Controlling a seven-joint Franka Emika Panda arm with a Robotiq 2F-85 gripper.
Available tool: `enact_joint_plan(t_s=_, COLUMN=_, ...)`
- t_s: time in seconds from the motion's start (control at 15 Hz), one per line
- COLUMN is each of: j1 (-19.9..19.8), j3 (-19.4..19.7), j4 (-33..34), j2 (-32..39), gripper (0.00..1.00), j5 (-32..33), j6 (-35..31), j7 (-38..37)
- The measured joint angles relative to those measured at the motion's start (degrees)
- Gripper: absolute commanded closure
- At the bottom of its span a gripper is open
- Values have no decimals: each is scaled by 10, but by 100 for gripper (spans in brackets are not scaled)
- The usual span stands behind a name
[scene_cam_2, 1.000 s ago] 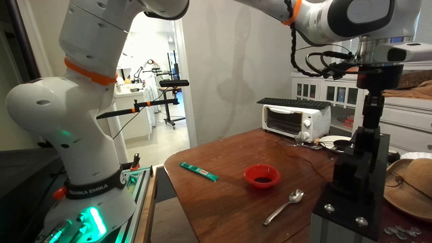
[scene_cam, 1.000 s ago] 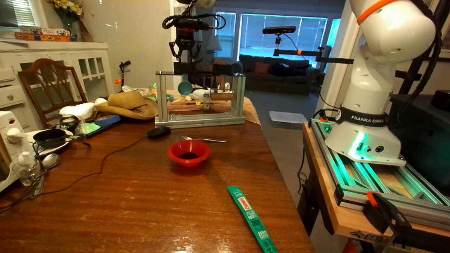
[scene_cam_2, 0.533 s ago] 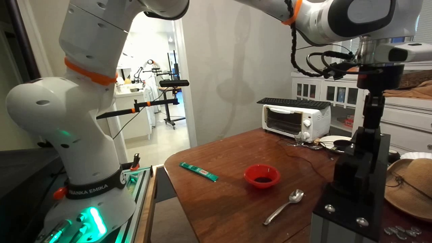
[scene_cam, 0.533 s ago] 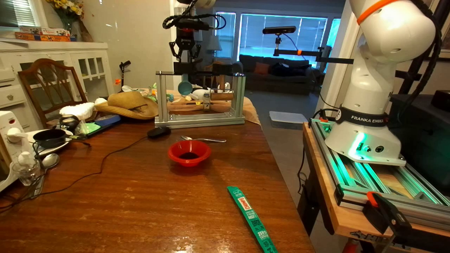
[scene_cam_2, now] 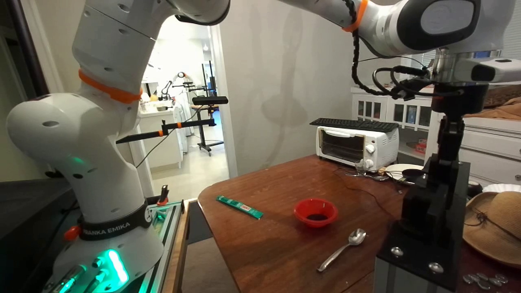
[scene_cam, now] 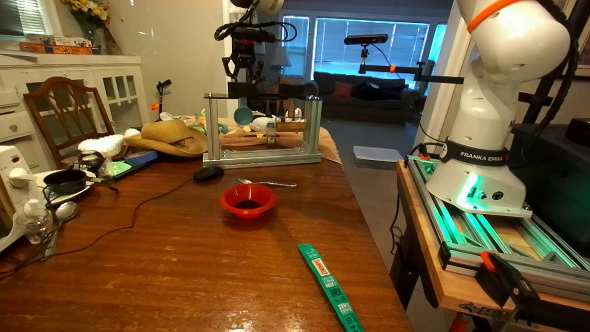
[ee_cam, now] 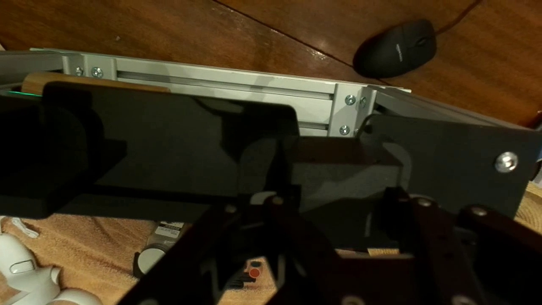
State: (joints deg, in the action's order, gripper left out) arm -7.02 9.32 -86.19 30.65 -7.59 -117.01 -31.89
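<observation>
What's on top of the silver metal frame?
A flat black plate tops the silver metal frame, with dark blocky shapes on it. The robot's black jointed hand is over one of them, so I can't see what it covers there.

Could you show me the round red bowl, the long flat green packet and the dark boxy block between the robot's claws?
Round red bowl (scene_cam: 249,213): in an exterior view, front outer wall.
Long flat green packet (scene_cam_2: 239,207): in an exterior view, mid-length.
Dark boxy block (ee_cam: 345,184): in the wrist view, brighter face.
</observation>
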Motion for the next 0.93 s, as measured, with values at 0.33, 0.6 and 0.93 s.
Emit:
enact_joint_plan(t_s=0.33, j1=-1, j3=0, j4=1, j2=1, gripper=77, j5=-3, j6=-1, j7=8)
enact_joint_plan(t_s=0.6, j1=-2, j3=1, j4=1, j2=1, gripper=77, j5=-2, j6=-5, j7=10)
enact_joint_plan(t_s=0.93, j1=0, j3=3, j4=-2, j2=-1, gripper=77, j5=-1, j6=-10, j7=9)
